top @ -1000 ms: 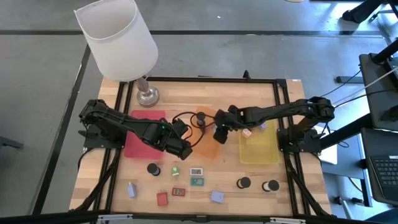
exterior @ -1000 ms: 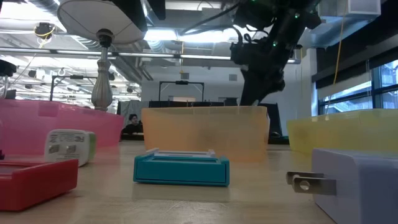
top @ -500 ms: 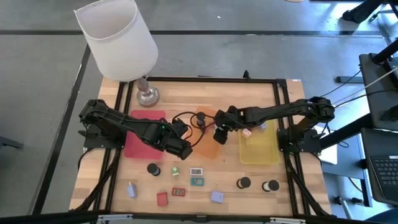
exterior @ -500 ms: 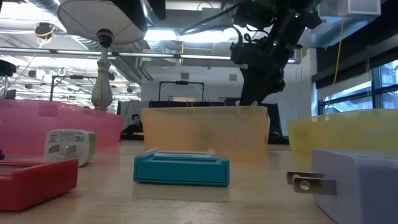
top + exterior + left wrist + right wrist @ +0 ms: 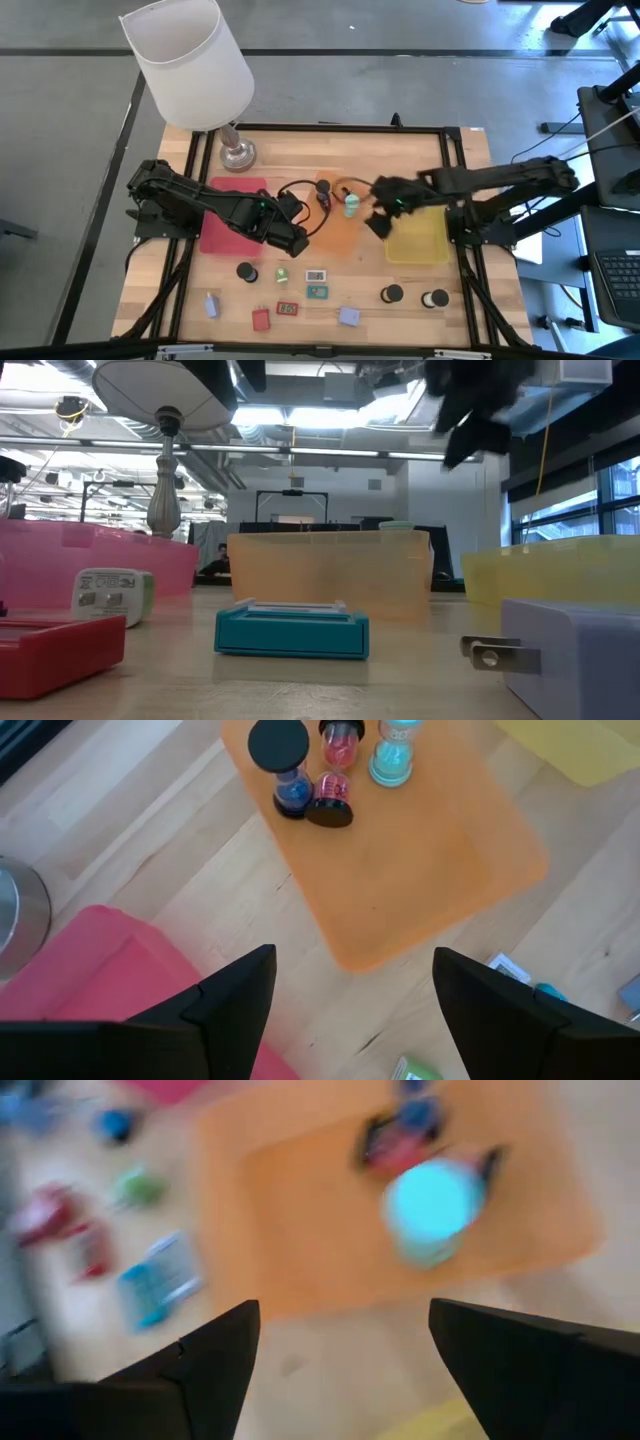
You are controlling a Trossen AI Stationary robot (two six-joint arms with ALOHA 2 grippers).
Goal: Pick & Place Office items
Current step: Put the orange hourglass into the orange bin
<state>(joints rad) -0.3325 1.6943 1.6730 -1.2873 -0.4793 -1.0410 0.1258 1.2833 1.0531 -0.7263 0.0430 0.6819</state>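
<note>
Right gripper (image 5: 378, 224) is hanging open and empty beside the translucent orange tray (image 5: 338, 236); left gripper (image 5: 296, 246) is waiting open

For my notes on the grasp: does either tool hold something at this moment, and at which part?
Nothing is held. The right tool is open and empty, away from the teal item standing in the orange tray. The left tool is open and empty too.

Three trays (image 5: 338, 222) lie side by side across the desk (image 5: 300, 150); small bottles (image 5: 350, 204) stand in the middle tray. Loose items (image 5: 316, 292) lie in front, a lamp (image 5: 190, 65) behind left.
</note>
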